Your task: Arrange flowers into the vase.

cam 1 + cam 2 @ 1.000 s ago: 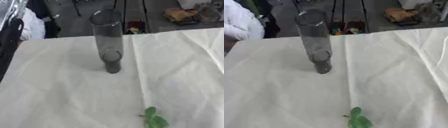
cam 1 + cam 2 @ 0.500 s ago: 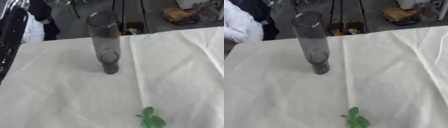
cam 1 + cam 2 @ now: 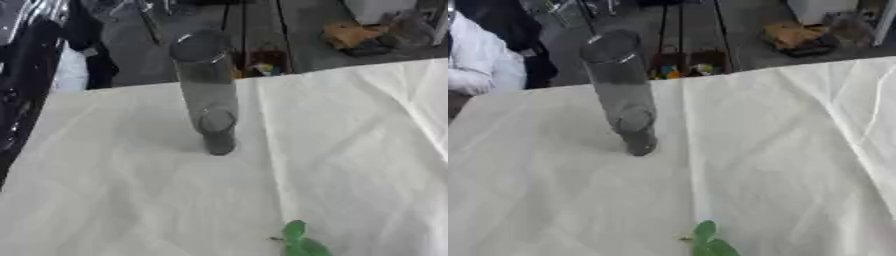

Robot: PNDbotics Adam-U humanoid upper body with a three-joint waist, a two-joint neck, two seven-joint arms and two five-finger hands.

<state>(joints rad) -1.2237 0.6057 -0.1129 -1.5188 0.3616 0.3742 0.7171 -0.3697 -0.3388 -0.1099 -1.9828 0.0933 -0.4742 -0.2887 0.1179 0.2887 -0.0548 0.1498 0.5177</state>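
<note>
well, we see the tall grey vase standing upright in the upper middle of the frame on the white tablecloth. green leaves poke in at the bottom edge, well apart from it. our left hand shows at the upper left, its fingers closed; our right hand is out of view, so its fingers we cannot tell.

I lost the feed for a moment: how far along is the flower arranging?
Nothing looks done: the tall clear vase stands upright on the white cloth with no stems in it. The robot's left hand shows closed at the upper left of the left view; the right hand shows in neither view. Left: green leaves at the near edge, apart from the vase, still need placing.
</note>
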